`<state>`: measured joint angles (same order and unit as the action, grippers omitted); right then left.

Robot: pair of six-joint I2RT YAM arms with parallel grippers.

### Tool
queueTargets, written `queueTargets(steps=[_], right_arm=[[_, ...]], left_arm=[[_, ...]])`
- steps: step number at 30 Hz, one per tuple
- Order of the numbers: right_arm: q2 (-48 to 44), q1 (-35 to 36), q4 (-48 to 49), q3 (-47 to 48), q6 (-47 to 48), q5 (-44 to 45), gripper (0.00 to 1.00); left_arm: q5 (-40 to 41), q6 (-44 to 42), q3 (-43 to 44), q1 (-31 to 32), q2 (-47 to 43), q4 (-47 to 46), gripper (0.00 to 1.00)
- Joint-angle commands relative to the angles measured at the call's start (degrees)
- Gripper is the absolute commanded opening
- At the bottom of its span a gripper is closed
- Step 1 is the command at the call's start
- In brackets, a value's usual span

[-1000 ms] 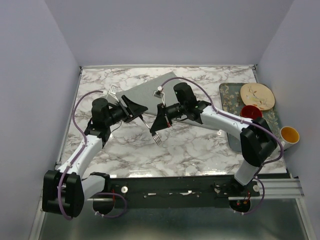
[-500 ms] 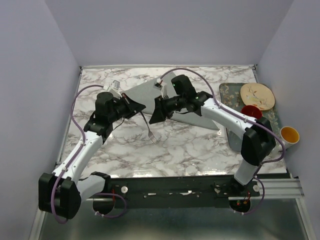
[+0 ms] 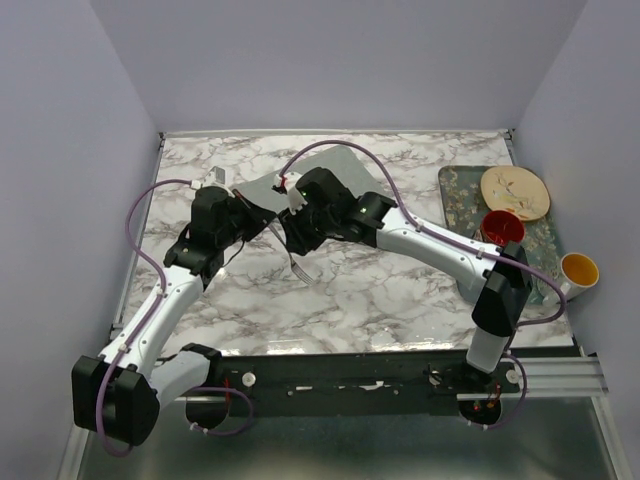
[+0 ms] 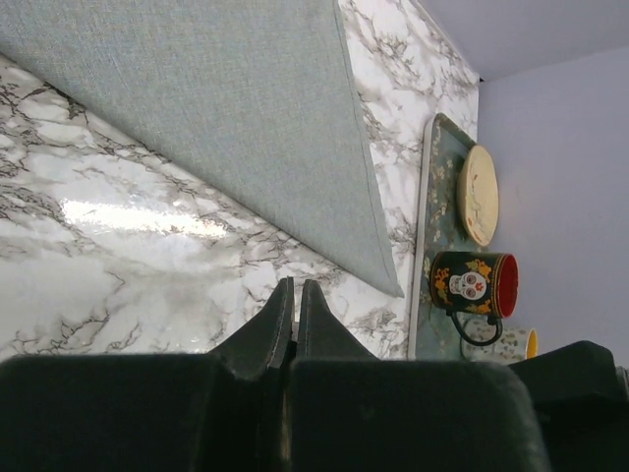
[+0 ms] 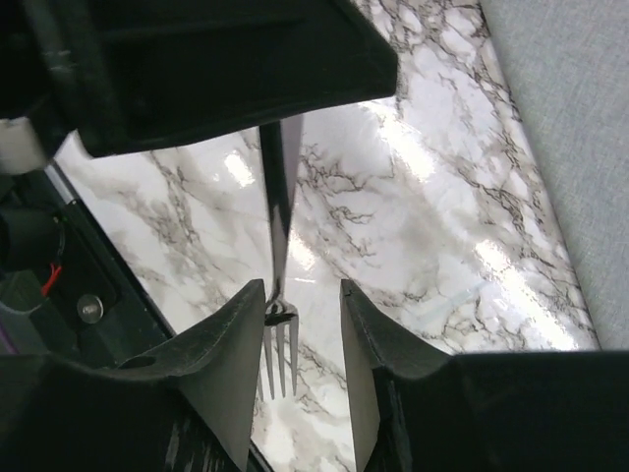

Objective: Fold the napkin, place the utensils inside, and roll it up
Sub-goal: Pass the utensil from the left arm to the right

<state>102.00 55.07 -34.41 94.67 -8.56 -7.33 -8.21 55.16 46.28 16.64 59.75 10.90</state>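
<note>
1. Both arms have swung toward the left side since the earlier frame. The right gripper, clamped on the fork a second ago, now has its jaws parted. The left gripper, wide then, is now closed.
2. The fork hangs over the marble table, in front of the napkin and between the two grippers. Its tines have shifted only slightly left.
3. Seen from above, the fork's long axis runs diagonally. The handle end is up at the left gripper's tips, and the tines point toward the near edge and a little right.
4. From the right wrist, the fork runs nearly straight down the frame. Its handle disappears under the left gripper's black body, and its tines sit in the gap of the right gripper. Whether that gripper's fingers touch the fork I cannot tell.
5. From the left wrist, the left gripper has its fingers pressed together. The fork itself is not visible there.
6. The napkin lies flat on the far middle of the table, turned diagonally. One corner points toward the patterned tray.
</note>
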Motion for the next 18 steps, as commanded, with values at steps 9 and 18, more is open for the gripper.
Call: queueTargets(steps=[9, 18], right_arm=[[2.95, 0.13, -0.92, 3.5, 2.49, -0.31, 0.41], [0.21, 0.13, 2.42, 1.21, 0.38, -3.82, 0.47]], left_arm=[[1.62, 3.29, -1.63, 0.14, -2.0, -0.96, 0.0], [0.92, 3.29, -1.72, -0.21, -1.65, -1.31, 0.0]])
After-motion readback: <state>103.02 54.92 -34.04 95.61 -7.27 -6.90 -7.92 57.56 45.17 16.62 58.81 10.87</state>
